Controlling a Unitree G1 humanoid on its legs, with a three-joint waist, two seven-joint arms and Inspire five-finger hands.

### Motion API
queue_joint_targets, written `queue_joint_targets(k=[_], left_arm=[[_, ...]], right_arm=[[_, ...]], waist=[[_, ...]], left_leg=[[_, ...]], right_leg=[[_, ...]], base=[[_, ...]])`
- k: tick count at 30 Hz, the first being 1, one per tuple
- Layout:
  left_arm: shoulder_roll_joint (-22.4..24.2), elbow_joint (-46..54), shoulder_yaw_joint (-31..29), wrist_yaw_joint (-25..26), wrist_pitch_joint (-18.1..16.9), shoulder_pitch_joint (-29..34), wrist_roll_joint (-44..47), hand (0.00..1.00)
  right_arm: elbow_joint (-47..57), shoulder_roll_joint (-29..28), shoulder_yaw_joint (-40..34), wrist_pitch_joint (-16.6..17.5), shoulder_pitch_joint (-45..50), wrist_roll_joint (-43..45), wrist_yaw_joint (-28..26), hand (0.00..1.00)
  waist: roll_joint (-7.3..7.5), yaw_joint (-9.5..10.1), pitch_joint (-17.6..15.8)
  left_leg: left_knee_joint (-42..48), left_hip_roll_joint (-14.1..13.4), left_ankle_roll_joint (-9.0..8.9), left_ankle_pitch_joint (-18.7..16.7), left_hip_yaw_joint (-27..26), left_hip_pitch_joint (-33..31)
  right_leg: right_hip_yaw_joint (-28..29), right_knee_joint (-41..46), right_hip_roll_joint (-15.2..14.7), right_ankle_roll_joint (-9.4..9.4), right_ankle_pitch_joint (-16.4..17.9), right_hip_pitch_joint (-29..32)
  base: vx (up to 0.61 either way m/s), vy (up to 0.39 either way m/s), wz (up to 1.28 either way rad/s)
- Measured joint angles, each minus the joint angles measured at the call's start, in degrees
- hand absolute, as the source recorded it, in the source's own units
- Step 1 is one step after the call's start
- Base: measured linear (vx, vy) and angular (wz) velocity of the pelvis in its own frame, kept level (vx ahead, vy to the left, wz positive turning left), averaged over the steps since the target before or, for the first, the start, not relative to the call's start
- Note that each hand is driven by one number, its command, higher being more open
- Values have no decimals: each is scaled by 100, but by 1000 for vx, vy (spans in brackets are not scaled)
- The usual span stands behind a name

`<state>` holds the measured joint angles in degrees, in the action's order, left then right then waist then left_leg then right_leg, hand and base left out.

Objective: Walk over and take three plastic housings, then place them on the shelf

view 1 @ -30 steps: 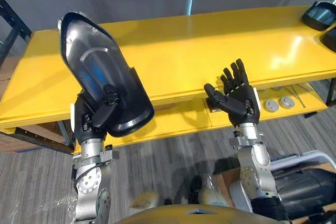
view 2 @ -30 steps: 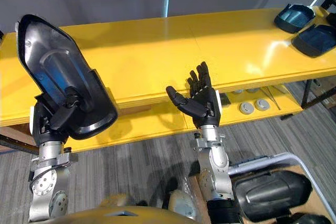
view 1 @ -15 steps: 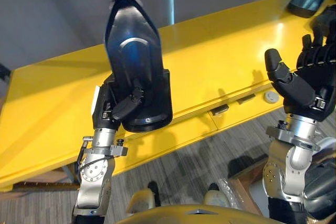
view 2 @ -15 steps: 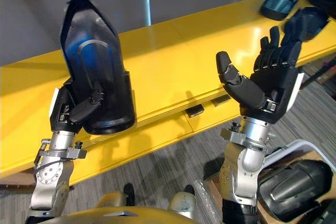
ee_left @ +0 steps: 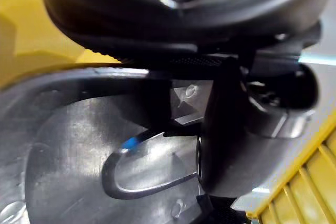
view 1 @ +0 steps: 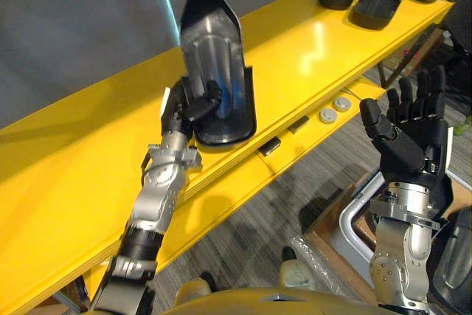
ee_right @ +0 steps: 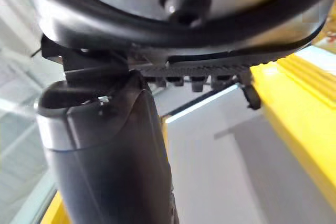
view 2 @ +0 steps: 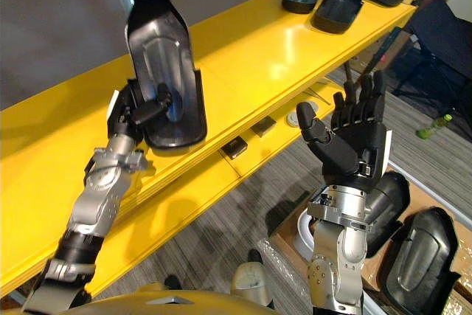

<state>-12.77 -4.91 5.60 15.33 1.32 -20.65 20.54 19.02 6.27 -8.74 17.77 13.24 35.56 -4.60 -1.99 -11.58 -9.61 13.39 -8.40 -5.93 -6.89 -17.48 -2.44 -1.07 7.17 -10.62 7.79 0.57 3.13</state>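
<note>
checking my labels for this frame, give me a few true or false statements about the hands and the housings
1. The left hand grips a black housing. True.
2. The right hand holds a housing too. False: it is open and holds nothing.
3. On the yellow shelf lie other housings. True.
4. The black housing lies flat on the shelf. False: it stands upright in the left hand.
</note>
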Motion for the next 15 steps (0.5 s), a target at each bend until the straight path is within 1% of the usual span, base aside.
queue_joint_targets(k=[1, 3, 4, 7, 10, 11, 12, 15], left_arm=[[-72, -333, -37, 222, 0, -316, 158, 0], [-137, -845, -136, 577, -1, -713, 236, 0], [-137, -1238, -209, 737, -1, -973, 473, 0], [-141, -1951, -222, 1149, 0, -1380, 815, 0], [-143, -2393, -225, 1451, 64, -1558, 1089, 0], [-143, -2435, -225, 1507, 124, -1558, 1091, 0], [-143, -2531, -224, 1619, 271, -1558, 1158, 0], [-135, -2636, -267, 1894, 435, -1564, 1306, 0]], right_arm=[[-65, 11, 174, -106, -2, 149, -113, 100], [-82, 44, 501, -296, 5, 161, -258, 100], [-81, 101, 743, -396, 7, 160, -349, 100], [-87, 239, 1260, -627, 9, 156, -477, 100], [-89, 274, 1493, -712, 18, 100, -484, 100], [-90, 274, 1506, -718, 29, 81, -476, 100], [-90, 274, 1501, -718, 77, 72, -446, 100], [-89, 274, 1499, -718, 140, 66, -313, 100]], waist=[[-31, -63, 1], [-98, -134, -13], [-169, -170, -38], [-281, -261, -78], [-334, -299, -109], [-340, -304, -112], [-344, -309, -115], [-347, -335, -123]], left_leg=[[-137, 26, -2, 79, -24, 19], [-421, 82, 0, 236, -112, 123], [-570, 105, 4, 315, -146, 185], [-858, 145, -11, 489, -157, 324], [-1027, 180, -8, 606, -162, 370], [-1059, 183, -9, 627, -167, 385], [-1087, 185, -11, 655, -167, 387], [-1152, 192, -8, 705, -168, 391]], right_leg=[[25, 34, -2, -7, 5, 78], [129, 128, -2, -35, 29, 209], [147, 177, -2, -41, 42, 250], [146, 274, 5, -25, 121, 270], [161, 524, -2, -33, 238, 406], [165, 553, 1, -33, 250, 422], [173, 597, 6, -29, 271, 456], [177, 615, 10, -29, 271, 485]], base=[[4, -18, -9], [-11, -24, -16], [-23, -27, -10], [-18, -20, 3], [-38, -30, 2], [-41, -30, 0], [-30, -22, -1], [-24, -12, 1]])
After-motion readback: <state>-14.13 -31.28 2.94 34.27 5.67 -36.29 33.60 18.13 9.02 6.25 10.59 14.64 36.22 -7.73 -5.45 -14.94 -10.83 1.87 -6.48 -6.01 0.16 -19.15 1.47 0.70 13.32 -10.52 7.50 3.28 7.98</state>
